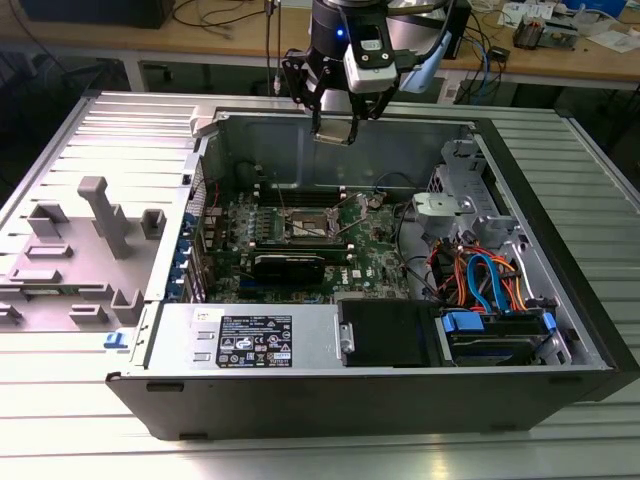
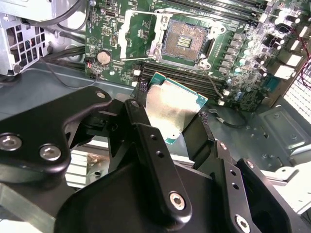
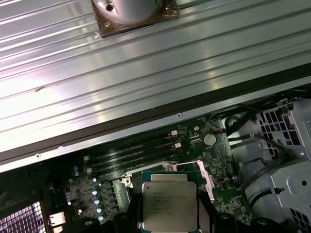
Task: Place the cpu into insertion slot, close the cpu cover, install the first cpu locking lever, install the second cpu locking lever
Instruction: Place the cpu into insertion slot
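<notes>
My gripper (image 1: pixel 335 122) hangs over the back wall of the open computer case (image 1: pixel 560 260), shut on the cpu (image 1: pixel 335 132). The cpu is a small square chip with a silver-grey top and green edge, and it is held tilted in the air between two black fingers (image 2: pixel 141 121) in both wrist views (image 2: pixel 172 109) (image 3: pixel 169 204). Below it on the green motherboard lies the insertion slot (image 2: pixel 187 41) (image 1: pixel 308 226), a dark square socket that stands bare. The cpu cover (image 2: pixel 138 34), a silvery frame, is swung open beside the slot.
Long black memory slots (image 2: pixel 194 73) run beside the socket. A black card (image 1: pixel 288 266) lies in front of it. A silver box (image 1: pixel 250 340) fills the case front, and a drive cage with coloured cables (image 1: pixel 490 280) sits at the exterior view's right. Grey fixtures (image 1: pixel 100 220) stand outside.
</notes>
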Controlling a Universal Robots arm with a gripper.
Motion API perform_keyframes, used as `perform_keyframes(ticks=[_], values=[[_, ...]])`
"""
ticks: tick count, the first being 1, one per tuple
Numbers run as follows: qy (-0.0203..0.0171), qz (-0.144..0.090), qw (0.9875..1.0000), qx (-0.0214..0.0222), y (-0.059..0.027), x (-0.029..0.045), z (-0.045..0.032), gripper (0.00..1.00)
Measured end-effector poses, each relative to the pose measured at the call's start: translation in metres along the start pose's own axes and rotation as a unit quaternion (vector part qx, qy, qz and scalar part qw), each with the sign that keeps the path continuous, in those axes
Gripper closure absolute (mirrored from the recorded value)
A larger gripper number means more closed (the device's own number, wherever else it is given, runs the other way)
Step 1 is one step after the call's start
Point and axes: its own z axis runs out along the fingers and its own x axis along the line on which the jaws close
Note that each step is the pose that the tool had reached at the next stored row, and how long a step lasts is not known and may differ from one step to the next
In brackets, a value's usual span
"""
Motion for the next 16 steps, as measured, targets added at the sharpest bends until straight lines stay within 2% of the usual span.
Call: perform_keyframes(ticks=[16], values=[[-0.0007, 0.008, 1.0000, -0.0002, 0.0000, 0.0000, 0.0000, 0.45]])
